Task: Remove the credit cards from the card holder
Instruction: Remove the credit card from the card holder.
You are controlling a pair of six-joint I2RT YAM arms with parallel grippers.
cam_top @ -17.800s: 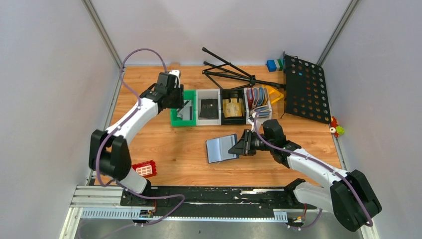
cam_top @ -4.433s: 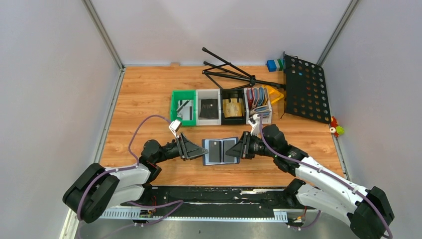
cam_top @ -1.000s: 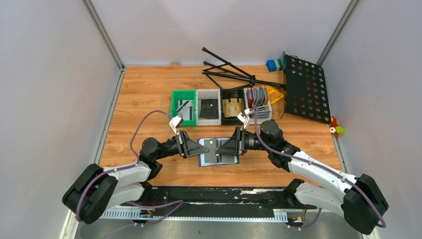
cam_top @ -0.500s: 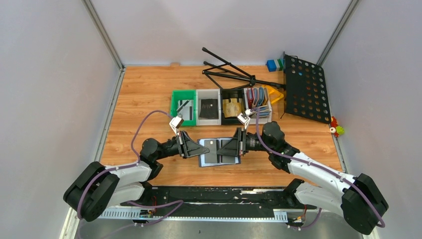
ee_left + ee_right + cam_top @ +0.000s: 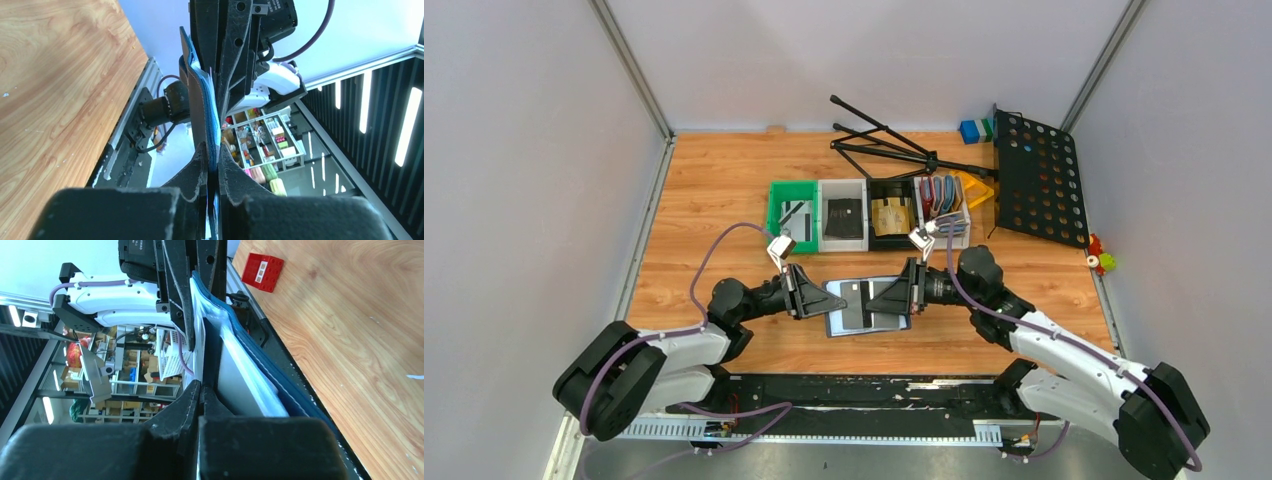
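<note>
The lettering on the claw housings is too blurred for us to read. The left claw is nearly shut, pinching the left edge of the open holder, held over the counter's near middle. The right claw is pinched fully shut at the holder's right pockets by the dark cards; we cannot tell if it grips one.

Top: high above near edge, facing down + fwd, far, whole surface in frame. L wrist: close-up along L pincer. R wrist: close-up along R pincer, facing opposite way. All 3 share card holder, mid-surface.
</note>
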